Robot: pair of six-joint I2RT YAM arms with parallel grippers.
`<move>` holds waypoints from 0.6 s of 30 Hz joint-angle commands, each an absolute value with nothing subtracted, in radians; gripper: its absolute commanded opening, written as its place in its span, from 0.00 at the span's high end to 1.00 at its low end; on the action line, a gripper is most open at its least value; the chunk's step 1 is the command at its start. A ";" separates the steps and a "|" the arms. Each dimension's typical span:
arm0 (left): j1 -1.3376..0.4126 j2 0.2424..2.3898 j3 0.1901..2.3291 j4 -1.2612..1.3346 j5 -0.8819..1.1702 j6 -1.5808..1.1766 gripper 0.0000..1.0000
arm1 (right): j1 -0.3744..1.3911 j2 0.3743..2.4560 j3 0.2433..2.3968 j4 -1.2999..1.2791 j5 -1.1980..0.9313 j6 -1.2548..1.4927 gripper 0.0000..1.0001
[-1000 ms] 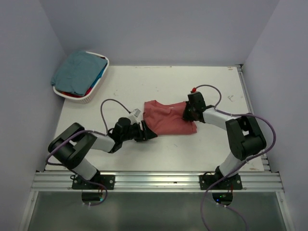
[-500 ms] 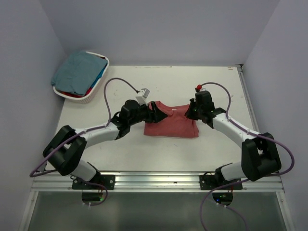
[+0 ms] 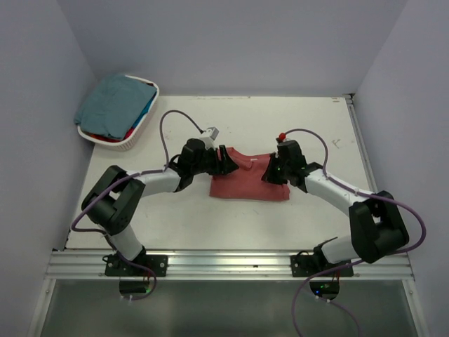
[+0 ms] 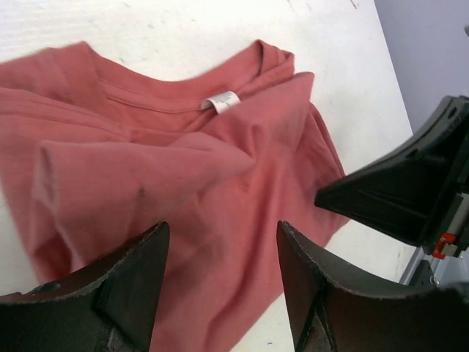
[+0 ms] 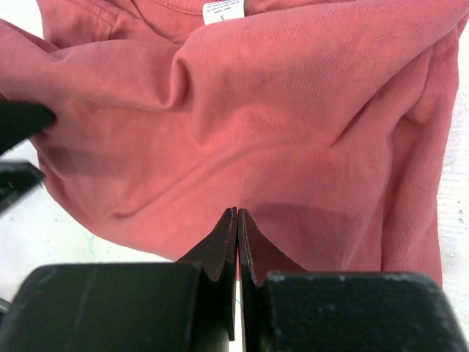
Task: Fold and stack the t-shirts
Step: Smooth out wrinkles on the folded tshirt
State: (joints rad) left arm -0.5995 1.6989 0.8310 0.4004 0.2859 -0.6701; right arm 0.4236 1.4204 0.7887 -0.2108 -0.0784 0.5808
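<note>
The faded brick-red cloth t-shirt (image 3: 249,184) lies folded into a rough rectangle ahead of our left gripper (image 4: 220,235), jaws spread, and our right gripper (image 5: 237,213), jaws pressed together.

Soft, even overhead light keeps the white desk (image 3: 210,225) bright with only faint shadows beneath the arms, while the left wrist view softens up close (the dark fingers (image 4: 124,293) especially).

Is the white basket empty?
No, a teal shirt lies heaped in the basket, covering most of its opening.
</note>
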 commanded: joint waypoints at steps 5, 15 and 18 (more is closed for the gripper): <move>-0.483 1.822 0.859 0.494 0.293 -0.635 0.38 | 0.429 1.463 0.787 -0.179 -0.077 0.594 1.00; -0.437 2.074 0.985 0.586 0.362 -0.702 0.40 | 0.437 1.431 0.802 -0.229 -0.046 0.577 1.00; -0.422 2.105 0.991 0.607 0.376 -0.726 0.42 | 0.436 1.424 0.802 -0.241 -0.037 0.574 1.00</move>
State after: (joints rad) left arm -0.4438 2.0476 0.9932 0.6155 0.3759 -0.7071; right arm 0.4320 1.4620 0.7868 -0.2226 -0.0650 0.5827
